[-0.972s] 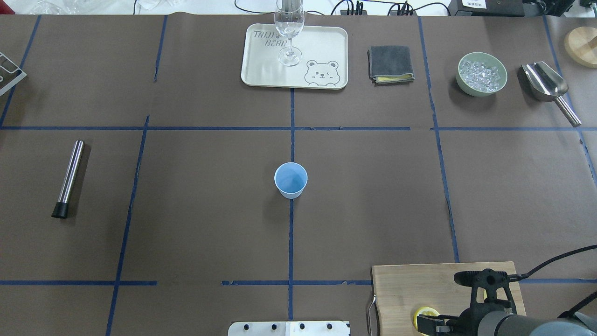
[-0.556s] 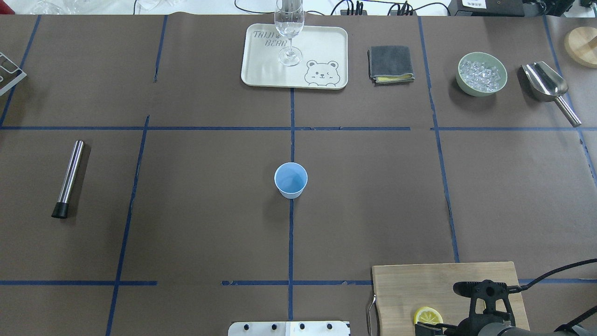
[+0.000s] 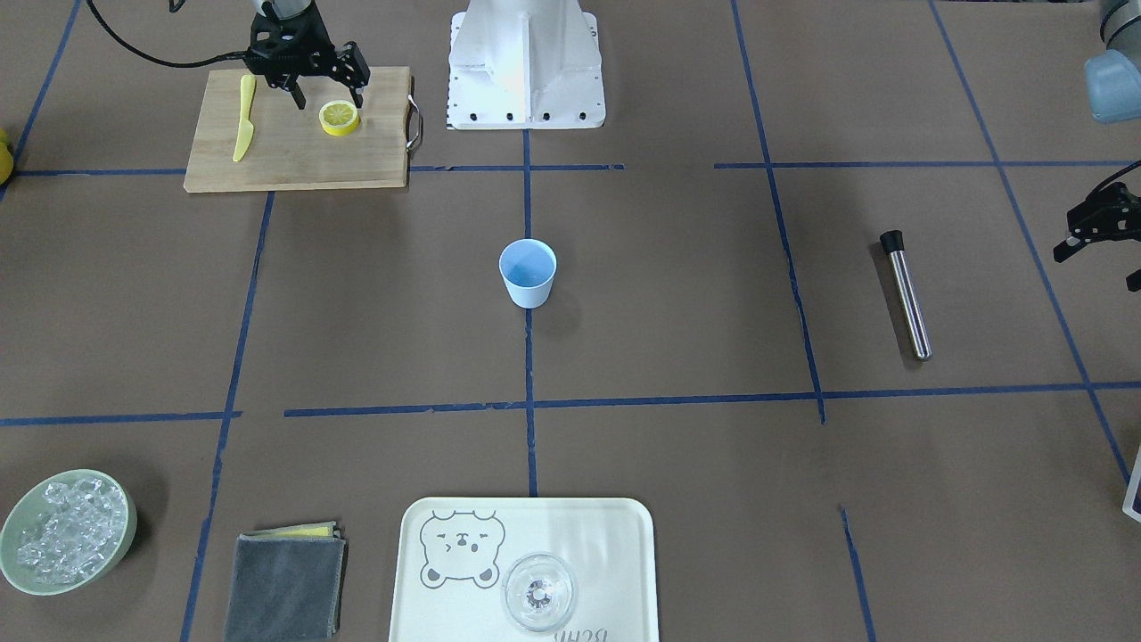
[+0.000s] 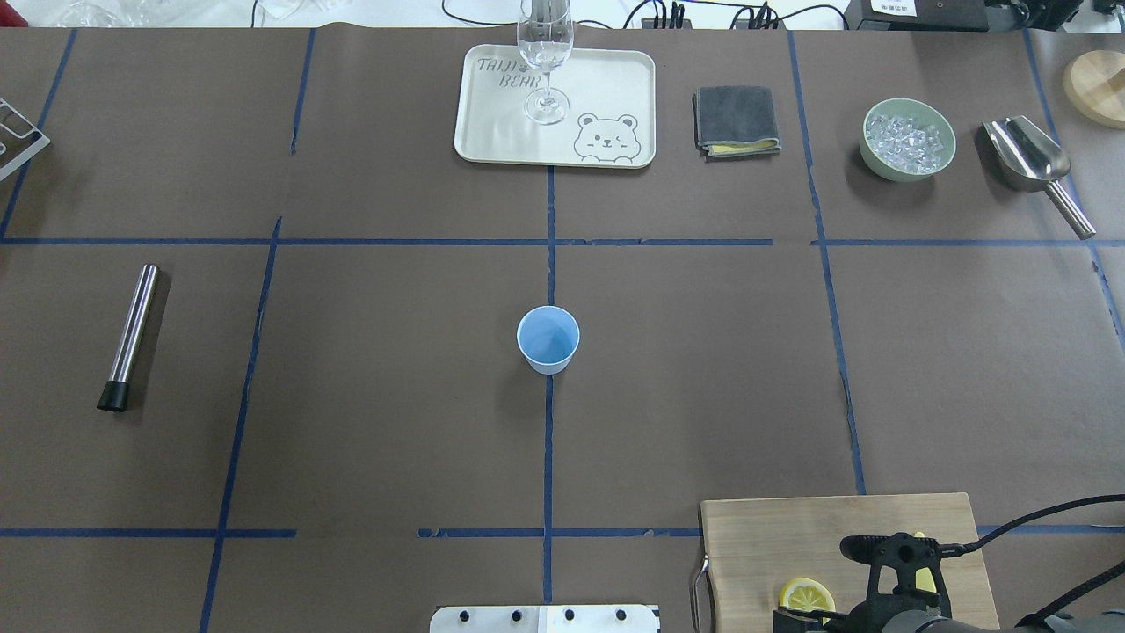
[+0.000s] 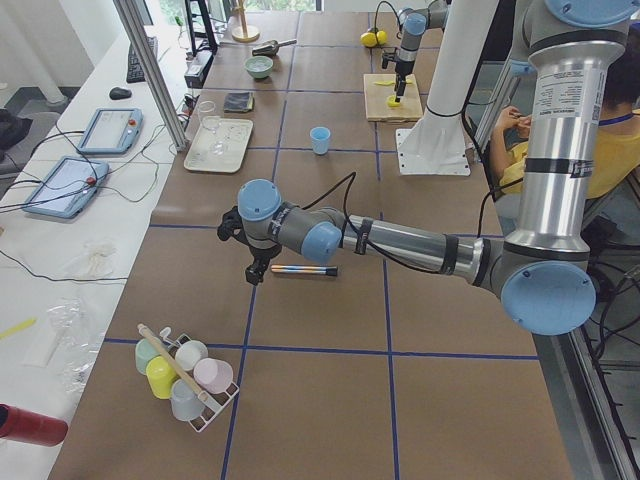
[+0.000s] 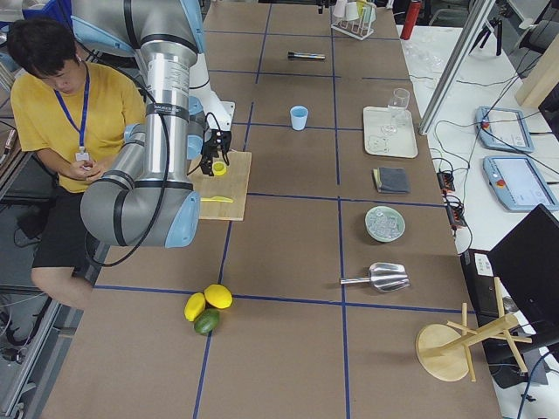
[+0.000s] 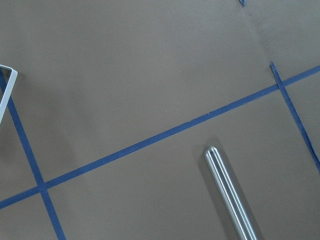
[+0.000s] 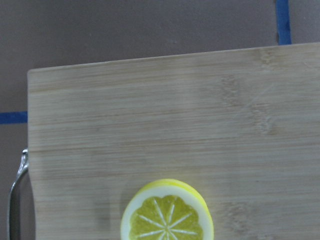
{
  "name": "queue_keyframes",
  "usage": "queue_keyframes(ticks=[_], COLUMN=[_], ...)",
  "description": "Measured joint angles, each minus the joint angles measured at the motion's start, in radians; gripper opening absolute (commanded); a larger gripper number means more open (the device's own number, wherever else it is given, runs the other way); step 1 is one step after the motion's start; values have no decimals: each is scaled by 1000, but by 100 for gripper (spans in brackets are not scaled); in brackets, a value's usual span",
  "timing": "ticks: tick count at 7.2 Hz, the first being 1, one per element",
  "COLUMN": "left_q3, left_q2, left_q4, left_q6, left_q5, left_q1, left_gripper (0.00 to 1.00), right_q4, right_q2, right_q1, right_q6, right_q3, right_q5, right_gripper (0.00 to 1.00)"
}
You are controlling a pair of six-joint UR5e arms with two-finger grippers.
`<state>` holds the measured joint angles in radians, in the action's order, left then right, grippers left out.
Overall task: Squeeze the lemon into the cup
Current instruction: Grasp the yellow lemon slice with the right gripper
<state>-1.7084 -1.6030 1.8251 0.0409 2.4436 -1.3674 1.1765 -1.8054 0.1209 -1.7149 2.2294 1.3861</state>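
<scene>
The lemon [image 3: 340,118] lies cut face up on the wooden cutting board [image 3: 294,156]; it also shows in the overhead view [image 4: 807,596] and the right wrist view [image 8: 167,217]. My right gripper [image 3: 326,96] hangs open just above the board, its fingers spread right behind the lemon and not touching it. The light-blue cup [image 3: 528,272] stands upright at the table's centre [image 4: 547,338], far from both grippers. My left gripper [image 3: 1101,236] looks open and empty at the table's left side, beyond a steel tube [image 3: 907,294].
A yellow knife [image 3: 242,116] lies on the board. A tray [image 4: 606,88] with a clear glass [image 4: 545,53], a grey cloth [image 4: 736,120], a green bowl of ice [image 4: 909,139] and a metal scoop [image 4: 1028,158] line the far edge.
My right arm has drawn back toward the robot's side and a little left. A finger that covered the lemon has moved partly off it, and more of the lemon now shows.
</scene>
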Motion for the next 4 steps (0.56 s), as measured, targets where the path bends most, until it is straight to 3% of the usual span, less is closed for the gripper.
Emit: queue_keyframes(ticks=[4], left_q3=[-10], left_q2=[4], left_q4=[-1], left_q6=[1], left_q5=[0], left_q1=[-1], left_gripper=[100], right_q4=[48], right_q2=[65], right_q1=[-30], right_q6=[3], right_q3=[-24], right_q5=[1], right_gripper=[100])
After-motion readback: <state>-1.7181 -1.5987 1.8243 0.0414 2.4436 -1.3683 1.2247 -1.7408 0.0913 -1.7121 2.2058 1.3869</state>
